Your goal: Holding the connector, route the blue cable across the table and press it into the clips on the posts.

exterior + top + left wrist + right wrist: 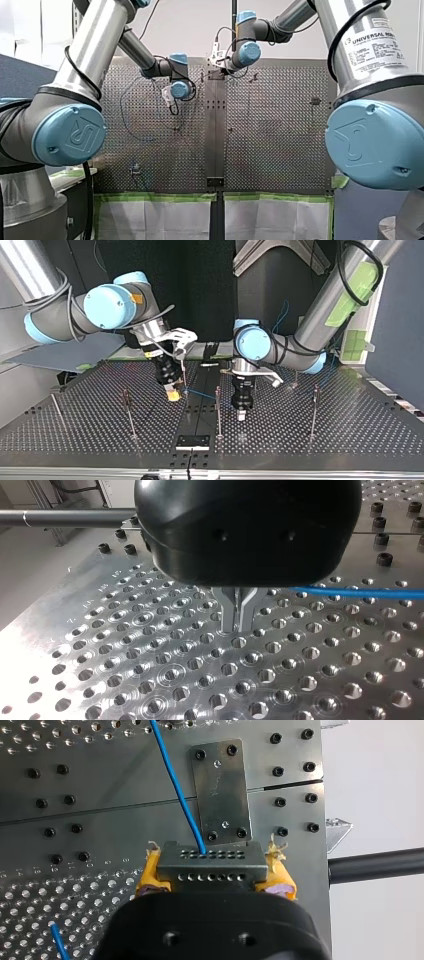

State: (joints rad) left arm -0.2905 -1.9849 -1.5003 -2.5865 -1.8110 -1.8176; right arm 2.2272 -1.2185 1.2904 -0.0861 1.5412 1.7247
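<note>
My right tool clamps the connector between its yellow pads, left of centre in the top view and well above the surface. The blue cable leaves the connector toward the middle post. My left tool, right of centre there, has its metal fingers pressed together on nothing. Routing looks well under way to me: the cable already runs by the right post and middle post, and only the left post carries none. The clips are too small to make out, and the cable's far end is cut off.
</note>
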